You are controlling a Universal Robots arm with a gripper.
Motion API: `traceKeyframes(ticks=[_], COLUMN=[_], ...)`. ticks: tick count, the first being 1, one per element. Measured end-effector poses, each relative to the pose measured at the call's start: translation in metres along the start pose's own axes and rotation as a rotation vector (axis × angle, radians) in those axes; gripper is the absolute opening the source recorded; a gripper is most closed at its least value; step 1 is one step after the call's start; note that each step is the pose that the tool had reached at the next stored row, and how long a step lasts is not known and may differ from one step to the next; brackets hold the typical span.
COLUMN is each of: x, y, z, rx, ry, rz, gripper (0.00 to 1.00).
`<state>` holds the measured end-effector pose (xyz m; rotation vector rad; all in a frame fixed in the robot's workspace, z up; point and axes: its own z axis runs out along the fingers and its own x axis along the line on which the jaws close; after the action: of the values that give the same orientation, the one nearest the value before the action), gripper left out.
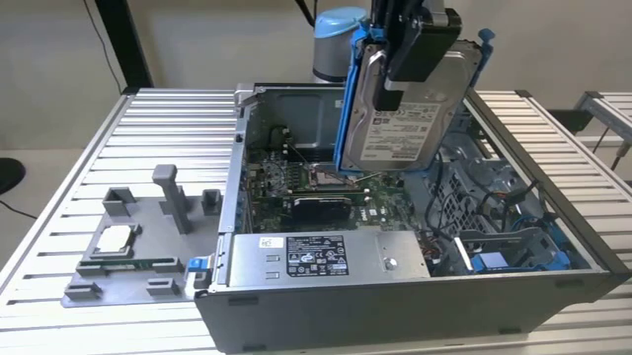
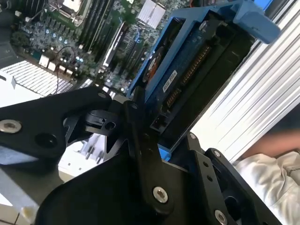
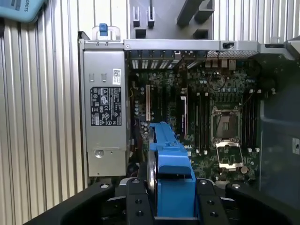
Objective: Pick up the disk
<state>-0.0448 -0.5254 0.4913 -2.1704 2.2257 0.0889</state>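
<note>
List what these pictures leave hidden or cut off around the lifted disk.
- The disk: in the exterior view its top is covered by the gripper, which runs past the frame's upper edge.
- The label: print too small to read.
- In the first wrist view the disk shows edge-on, its face hidden; the gripper's body covers its near end.
- The open computer case: the disk blocks part of the board behind it.

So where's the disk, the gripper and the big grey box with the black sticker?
disk [image 1: 400, 126]: exterior view, on its white label.
gripper [image 1: 419, 44]: exterior view, on the black fingers clamping the disk's top.
grey box [image 1: 311, 255]: exterior view, on its black label.
</note>
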Motion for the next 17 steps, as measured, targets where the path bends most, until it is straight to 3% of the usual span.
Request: traceKeyframes(ticks=[17], x=[0.0294], y=[-0.0433], z=[-0.0014], rx=[0.0], ry=[0.0], rz=[0.0], gripper=[0.0])
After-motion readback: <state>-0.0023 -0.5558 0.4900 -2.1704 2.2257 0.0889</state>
